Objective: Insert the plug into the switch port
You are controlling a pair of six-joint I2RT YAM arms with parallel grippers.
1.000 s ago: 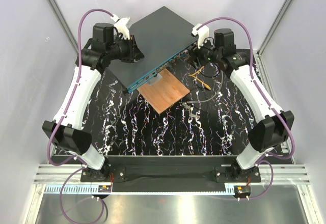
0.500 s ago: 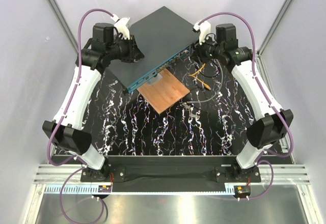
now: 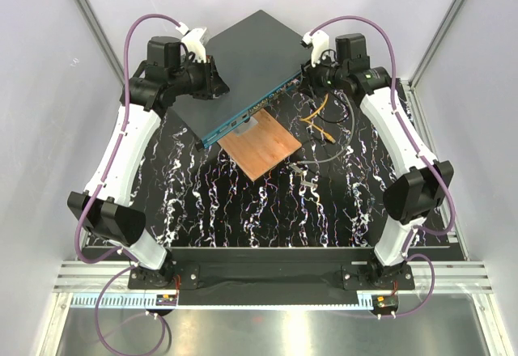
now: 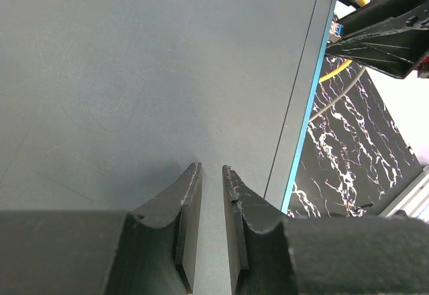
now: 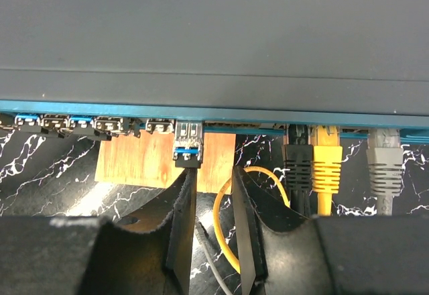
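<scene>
The plug sits in a port on the switch front, so insertion looks done or nearly so, with the right end effector slightly open just behind it holding nothing, and the left end effector nearly closed, empty, over the switch top.

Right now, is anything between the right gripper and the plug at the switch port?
Nothing visible. The plug sits in the switch's teal port row, just ahead of the right gripper. Black, yellow and grey cables sit off to the side.
</scene>
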